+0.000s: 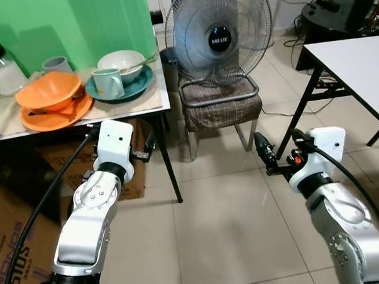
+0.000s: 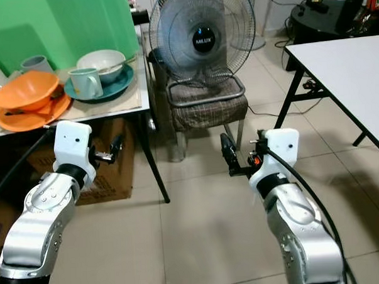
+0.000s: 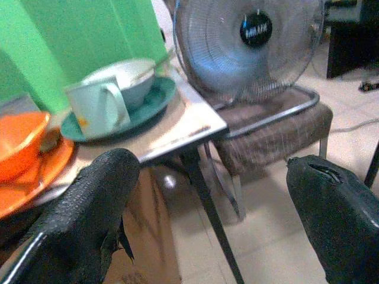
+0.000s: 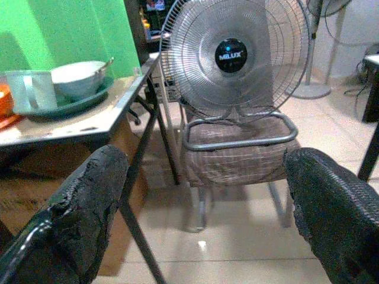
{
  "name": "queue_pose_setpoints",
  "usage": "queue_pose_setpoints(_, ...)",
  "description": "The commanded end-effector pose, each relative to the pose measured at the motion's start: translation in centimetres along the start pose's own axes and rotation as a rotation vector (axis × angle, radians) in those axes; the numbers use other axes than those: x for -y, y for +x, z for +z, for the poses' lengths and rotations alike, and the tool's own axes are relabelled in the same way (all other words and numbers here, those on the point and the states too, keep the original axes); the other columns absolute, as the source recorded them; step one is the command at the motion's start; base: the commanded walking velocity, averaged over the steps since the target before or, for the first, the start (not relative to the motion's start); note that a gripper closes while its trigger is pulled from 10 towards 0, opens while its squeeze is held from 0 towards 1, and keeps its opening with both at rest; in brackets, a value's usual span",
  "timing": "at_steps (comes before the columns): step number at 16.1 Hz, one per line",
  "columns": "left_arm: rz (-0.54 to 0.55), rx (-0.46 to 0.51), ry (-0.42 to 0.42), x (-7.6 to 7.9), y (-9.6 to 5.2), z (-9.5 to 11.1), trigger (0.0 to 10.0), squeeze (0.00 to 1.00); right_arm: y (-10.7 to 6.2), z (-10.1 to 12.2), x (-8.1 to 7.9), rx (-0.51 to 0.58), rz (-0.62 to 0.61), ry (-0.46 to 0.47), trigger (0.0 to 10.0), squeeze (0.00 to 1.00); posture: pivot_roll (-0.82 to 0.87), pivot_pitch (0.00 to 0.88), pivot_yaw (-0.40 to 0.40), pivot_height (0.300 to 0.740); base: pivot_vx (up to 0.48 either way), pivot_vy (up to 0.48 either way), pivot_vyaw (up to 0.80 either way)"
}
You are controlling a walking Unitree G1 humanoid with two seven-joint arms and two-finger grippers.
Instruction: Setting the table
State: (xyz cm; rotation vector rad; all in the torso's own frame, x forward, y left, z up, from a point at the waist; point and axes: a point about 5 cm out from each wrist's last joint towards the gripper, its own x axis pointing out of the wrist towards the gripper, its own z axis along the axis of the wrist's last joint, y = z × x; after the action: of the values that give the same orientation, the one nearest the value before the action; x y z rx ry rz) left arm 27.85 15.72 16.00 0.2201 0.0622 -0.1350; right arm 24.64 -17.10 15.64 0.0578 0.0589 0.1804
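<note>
Dishes all sit stacked on side table [image 1: 147,103]: orange bowl [image 1: 49,90], teal plate [image 1: 137,86], mug [image 1: 107,82]. White table [image 1: 362,65] bare. Left gripper [image 3: 207,219], right gripper [image 4: 204,219] both spread wide, holding nothing. Basically nothing set yet.

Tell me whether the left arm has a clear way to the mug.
Probably yes. The left gripper hangs open in front of the table edge; the mug stands near that edge, nothing before it.
</note>
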Motion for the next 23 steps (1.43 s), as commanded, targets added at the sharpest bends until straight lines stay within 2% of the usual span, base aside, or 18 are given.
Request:
queue_pose_setpoints(1,0.019,0.022,0.001,-0.41,0.17,0.42,10.0,0.0,0.03,0.1,-0.31,0.007,0.016,-0.01,10.0,0.0,-0.01,0.0,0.088,0.74,0.0,0.0,0.0)
queue_pose_setpoints(2,0.027,0.028,-0.037,-0.5,0.13,0.52,10.0,0.0,0.02,0.13,-0.33,0.007,0.014,-0.009,10.0,0.0,-0.01,0.0,0.09,0.74,0.0,0.0,0.0)
queue_pose_setpoints(4,0.024,0.031,-0.055,-0.53,0.0,0.59,10.0,0.0,0.02,0.15,-0.38,0.006,0.017,-0.009,10.0,0.14,-0.01,0.0,0.09,0.74,0.0,0.0,0.8)
queue_pose_setpoints(5,0.026,0.03,-0.054,-0.57,-0.01,0.6,10.0,0.0,0.03,0.18,-0.48,0.006,0.022,-0.009,10.0,0.15,-0.01,0.0,0.092,0.74,0.0,0.0,0.8)
queue_pose_setpoints(9,0.031,0.031,-0.056,-0.62,-0.11,0.5,10.0,0.0,0.07,0.2,-0.6,0.004,0.032,-0.029,10.0,0.1,-0.01,0.0,0.086,0.74,0.0,0.0,0.8)
queue_pose_setpoints(10,0.032,0.03,-0.06,-0.63,-0.18,0.46,10.0,0.0,0.17,0.25,-0.56,0.006,0.028,-0.021,10.0,0.0,-0.01,0.0,0.082,0.74,0.0,0.0,0.0)
queue_pose_setpoints(14,0.035,0.025,-0.068,-0.63,-0.4,0.3,10.0,0.0,0.35,0.21,-0.7,-0.004,0.046,-0.011,10.0,0.0,0.0,0.0,0.074,0.74,0.279,0.0,0.0)
queue_pose_setpoints(16,0.035,0.024,-0.069,-0.63,-0.5,0.25,10.0,0.0,0.39,0.14,-0.71,-0.013,0.047,-0.035,10.0,0.0,0.0,0.0,0.067,0.74,0.336,0.0,0.0)
queue_pose_setpoints(18,0.038,0.024,-0.069,-0.6,-0.66,0.19,10.0,0.0,0.47,0.06,-0.67,-0.019,0.048,-0.069,10.0,0.0,0.0,0.0,0.063,0.74,0.354,0.0,0.8)
queue_pose_setpoints(23,0.035,0.023,-0.064,-0.52,-0.73,0.15,10.0,0.0,0.53,0.22,-0.93,-0.013,0.063,-0.033,10.0,0.0,0.0,0.0,0.063,0.74,0.355,0.0,0.16)
